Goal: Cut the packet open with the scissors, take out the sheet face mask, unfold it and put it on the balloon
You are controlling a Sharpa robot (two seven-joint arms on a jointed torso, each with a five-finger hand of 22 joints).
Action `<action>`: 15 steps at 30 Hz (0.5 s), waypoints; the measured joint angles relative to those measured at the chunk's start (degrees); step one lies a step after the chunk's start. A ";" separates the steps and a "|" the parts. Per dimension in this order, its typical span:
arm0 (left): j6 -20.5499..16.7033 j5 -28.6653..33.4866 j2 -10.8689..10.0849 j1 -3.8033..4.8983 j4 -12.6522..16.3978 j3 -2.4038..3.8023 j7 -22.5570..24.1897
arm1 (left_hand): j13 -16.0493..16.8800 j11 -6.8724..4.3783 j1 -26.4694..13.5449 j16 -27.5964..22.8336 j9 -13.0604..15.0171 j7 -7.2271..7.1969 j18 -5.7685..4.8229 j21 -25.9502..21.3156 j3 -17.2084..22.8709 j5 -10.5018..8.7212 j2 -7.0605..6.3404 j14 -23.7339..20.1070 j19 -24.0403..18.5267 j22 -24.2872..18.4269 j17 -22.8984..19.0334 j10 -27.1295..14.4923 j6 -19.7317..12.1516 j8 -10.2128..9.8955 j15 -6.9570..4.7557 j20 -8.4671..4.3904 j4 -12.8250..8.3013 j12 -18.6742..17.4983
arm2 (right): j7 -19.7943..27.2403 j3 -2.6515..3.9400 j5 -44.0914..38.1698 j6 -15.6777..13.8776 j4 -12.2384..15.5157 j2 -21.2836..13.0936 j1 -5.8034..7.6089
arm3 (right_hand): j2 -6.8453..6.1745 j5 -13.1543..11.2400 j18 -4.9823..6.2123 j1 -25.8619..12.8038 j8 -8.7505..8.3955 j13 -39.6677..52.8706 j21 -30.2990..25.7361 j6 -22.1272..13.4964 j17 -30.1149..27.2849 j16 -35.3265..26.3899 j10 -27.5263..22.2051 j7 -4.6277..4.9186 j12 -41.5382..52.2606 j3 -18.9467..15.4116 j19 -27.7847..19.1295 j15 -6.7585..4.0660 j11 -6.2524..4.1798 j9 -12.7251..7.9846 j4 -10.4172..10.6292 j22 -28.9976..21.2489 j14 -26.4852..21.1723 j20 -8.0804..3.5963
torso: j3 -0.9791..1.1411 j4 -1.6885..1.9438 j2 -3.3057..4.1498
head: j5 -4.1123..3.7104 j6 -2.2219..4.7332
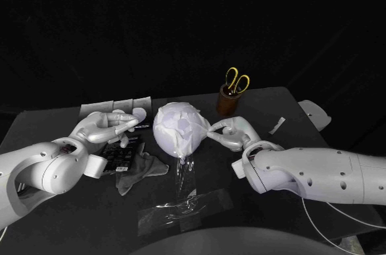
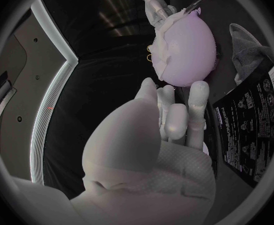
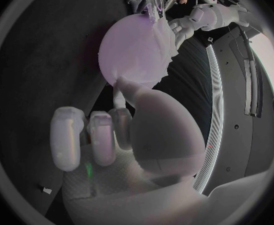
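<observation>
**A:** Head view first. What is in the middle of the frame?

**B:** A pale, smooth, egg-shaped balloon [image 1: 178,136]. A wet, wrinkled white sheet mask [image 1: 187,120] clings over its top and front, and the balloon's tied knot hangs off the lower edge.

**A:** And the hands?

**B:** The left hand [image 1: 111,128], left of centre, is just beside the balloon. Its fingers are drawn in side by side with nothing seen in them. It hangs over a glossy black printed packet [image 1: 122,155], and a crumpled grey cloth [image 1: 138,172] lies just below. The right hand [image 1: 231,133], right of centre, brings its thumb and a fingertip together against the balloon's side. They grip the mask.

**A:** Edges and open room?

**B:** Yellow-handled scissors [image 1: 236,81] stand in a brown cylindrical holder [image 1: 228,103] at upper right, apart from the balloon. Crinkled clear film [image 1: 181,209] lies at lower centre. The matte black bench [image 1: 265,107] is bare beside the holder.

**A:** Left wrist view?

**B:** The left hand [image 2: 168,130] points its close-set fingers at the balloon [image 2: 187,50] without touching it. The mask [image 2: 160,47] forms a ragged rim that the right hand [image 2: 154,5] touches.

**A:** Right wrist view?

**B:** The right hand [image 3: 131,130] has its thumb tip on the balloon [image 3: 127,47] and its other fingers curled.
</observation>
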 measured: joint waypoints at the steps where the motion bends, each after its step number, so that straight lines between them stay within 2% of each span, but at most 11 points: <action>1: 0.00 0.00 0.00 0.00 0.00 0.00 0.00 | 0.00 0.00 0.00 0.00 0.00 0.00 0.00 0.00 0.00 0.00 0.00 0.00 0.00 0.00 0.00 0.00 0.00 0.00 0.00 0.00 0.00 0.00 | -0.29 0.00 -0.10 0.17 -0.03 0.07 -0.01 | 0.00 -0.08 0.00 0.00 0.10 0.00 0.00 -0.07 0.00 0.00 0.00 -0.07 0.00 0.00 0.00 0.00 0.00 0.00 0.00 0.00 0.00 0.00 | 0.00 0.00 0.00 | -0.02 0.00; 15: 0.02 0.00 0.02 0.00 -0.03 0.00 -0.03 | -0.02 0.00 0.04 0.00 0.00 0.02 0.00 0.00 0.00 0.00 -0.04 0.00 0.00 -0.08 -0.07 0.00 -0.02 0.00 0.00 0.00 0.00 0.00 | -4.73 -0.05 -1.59 4.22 0.10 0.44 -0.10 | -0.39 -0.19 -0.02 -0.38 0.43 -0.02 -0.28 -0.18 -0.05 -0.05 -0.01 -0.18 0.23 0.16 0.04 0.01 0.01 0.00 -0.16 0.02 -0.01 -0.05 | -0.02 0.00 -0.01 | -0.02 0.02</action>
